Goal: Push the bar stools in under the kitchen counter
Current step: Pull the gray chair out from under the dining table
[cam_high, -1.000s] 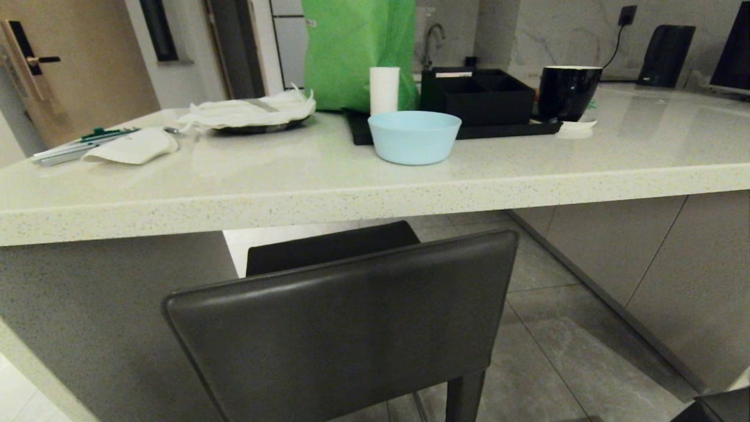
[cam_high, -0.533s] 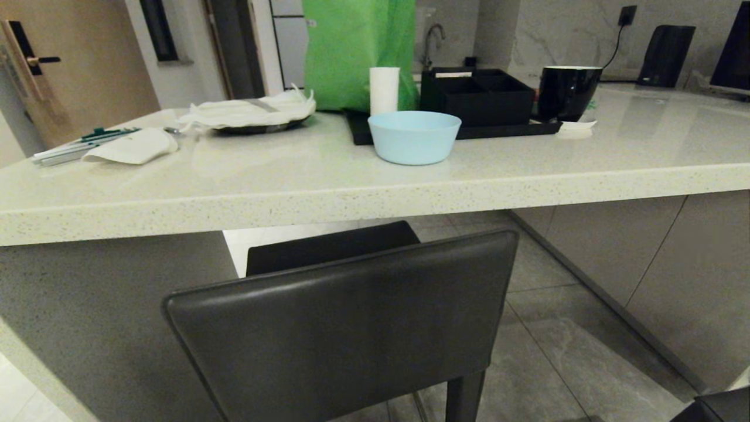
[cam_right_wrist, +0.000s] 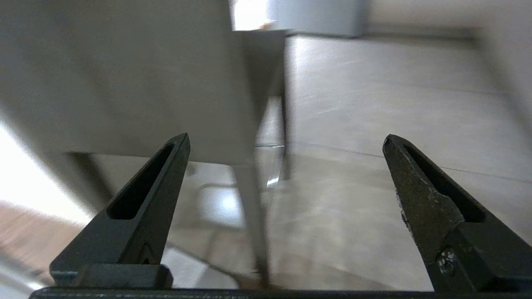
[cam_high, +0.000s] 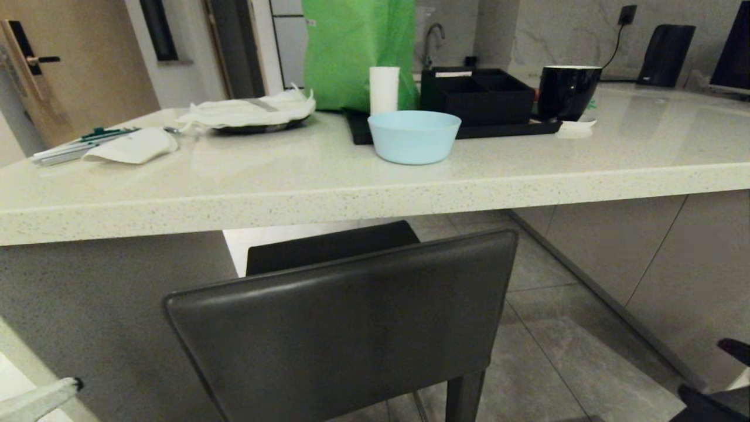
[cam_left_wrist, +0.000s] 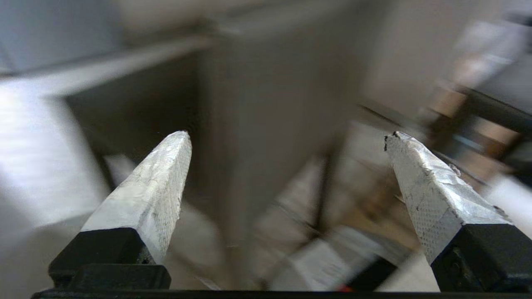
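Dark grey leather fills the lower middle of the head view: the backrest of the near bar stool (cam_high: 345,316) runs long from side to side, roughly parallel with the front edge of the kitchen bench (cam_high: 363,199), and it stands out from that edge on the robot's side, not yet tucked in. Just behind it the same stool (cam_high: 331,246) shows its seat under the worktop's lip. At the lower left corner a pale fingertip of the left claw (cam_high: 41,398) enters the picture; at the lower right corner the dark tips of the right claw (cam_high: 718,381) show. The backrest lies between the two, ahead of both, and neither touches it; which claw is nearer I cannot tell. On the bench top stand a light blue bowl (cam_high: 414,136) and a black tray (cam_high: 469,126), well clear of any push.

From the left wrist view, the left claw (cam_left_wrist: 286,141) is released, its taped fingers wide apart with nothing between them; beyond them the scene is smeared, a grey panel, floor and some clutter.

From the right wrist view, the right claw (cam_right_wrist: 286,141) is likewise spread wide and empty. Ahead of it hangs a dark slab with a thin leg beneath, likely the near stool, apart from the tips.

A push, as I judge it, should go squarely across the backrest's long axis, toward the bench.
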